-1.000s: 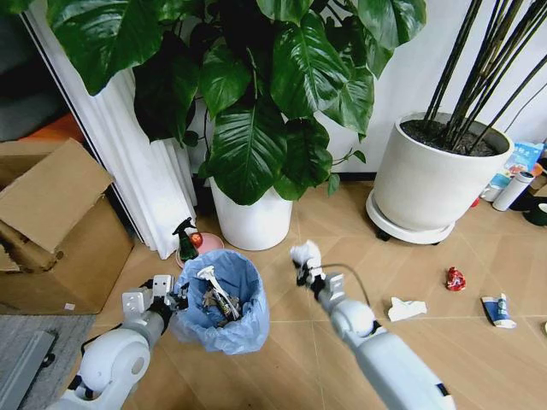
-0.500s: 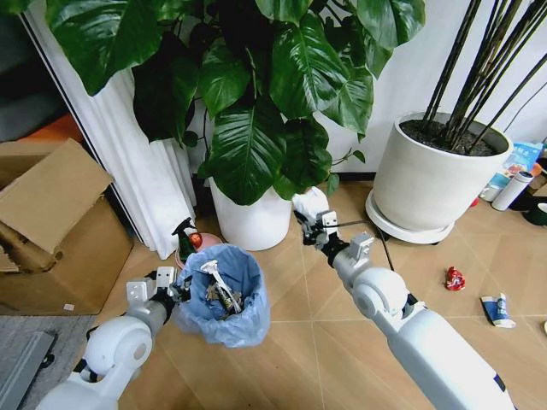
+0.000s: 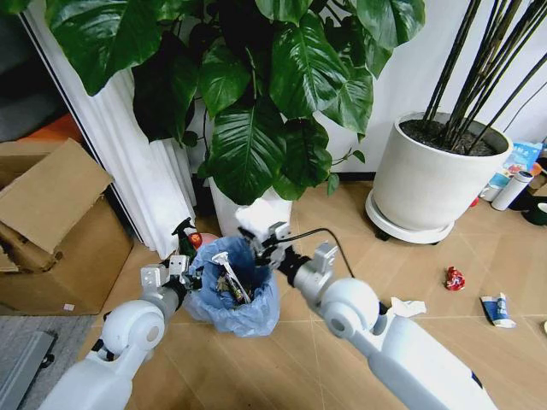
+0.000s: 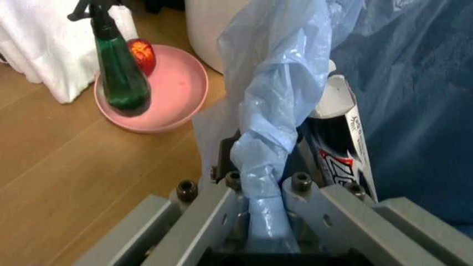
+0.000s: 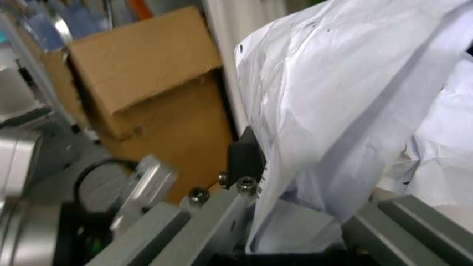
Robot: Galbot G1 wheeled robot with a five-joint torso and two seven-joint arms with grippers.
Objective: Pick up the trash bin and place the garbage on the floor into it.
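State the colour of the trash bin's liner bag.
Light blue liner bag, shown best in the left wrist view.

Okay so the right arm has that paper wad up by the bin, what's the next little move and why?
Probably open the right gripper and let go. Its fingers are clamped on the crumpled white paper wad, which hangs at the far rim of the trash bin, over the opening. The left gripper pinches the blue liner at the left rim, holding the bin up, so the wad should drop inside.
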